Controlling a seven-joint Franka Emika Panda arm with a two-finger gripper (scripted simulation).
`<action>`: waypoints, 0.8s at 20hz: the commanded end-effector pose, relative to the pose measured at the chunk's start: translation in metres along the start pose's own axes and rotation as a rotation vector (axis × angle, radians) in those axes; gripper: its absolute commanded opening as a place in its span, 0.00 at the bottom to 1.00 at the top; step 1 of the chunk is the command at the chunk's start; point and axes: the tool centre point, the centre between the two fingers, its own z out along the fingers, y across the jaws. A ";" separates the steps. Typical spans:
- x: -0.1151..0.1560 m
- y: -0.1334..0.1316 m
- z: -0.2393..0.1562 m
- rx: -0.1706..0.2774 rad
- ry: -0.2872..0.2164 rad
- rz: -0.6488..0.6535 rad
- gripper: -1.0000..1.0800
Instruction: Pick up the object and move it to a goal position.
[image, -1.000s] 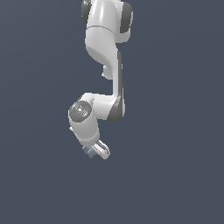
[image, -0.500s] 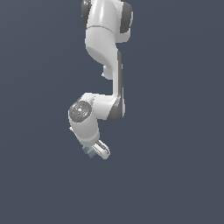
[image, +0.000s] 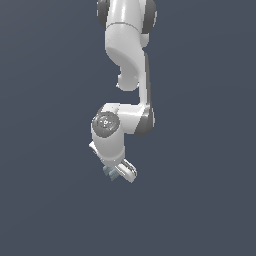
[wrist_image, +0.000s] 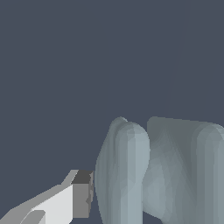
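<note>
Biggest thing in the exterior view is the white arm (image: 131, 60), which is hung down from the top of the picture and folded at the elbow so the wrist gets pointed downward and a bit toward the exterior view's right. Nothing but flat dark grey-blue is seen around it; no goal marker can be made out.

Below the wrist, the gripper (image: 121, 172) is tilted rather than held straight down, probably so the fingers can be wrapped around the piece.

Smallest of all, the object (image: 108, 172) is tucked at the fingertips, peeking out on the exterior view's left of the claw. In the wrist view the object (wrist_image: 157, 170) is seen up close as pale ridges with a groove between them, and one finger (wrist_image: 76, 197) is pressed against its side. So the claw looks to be clamped on it, though the other finger isn't shown.
</note>
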 end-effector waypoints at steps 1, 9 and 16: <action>-0.012 -0.021 -0.011 0.001 0.001 -0.002 0.00; -0.054 -0.093 -0.051 0.001 0.001 -0.002 0.00; -0.075 -0.133 -0.072 0.001 0.001 -0.002 0.00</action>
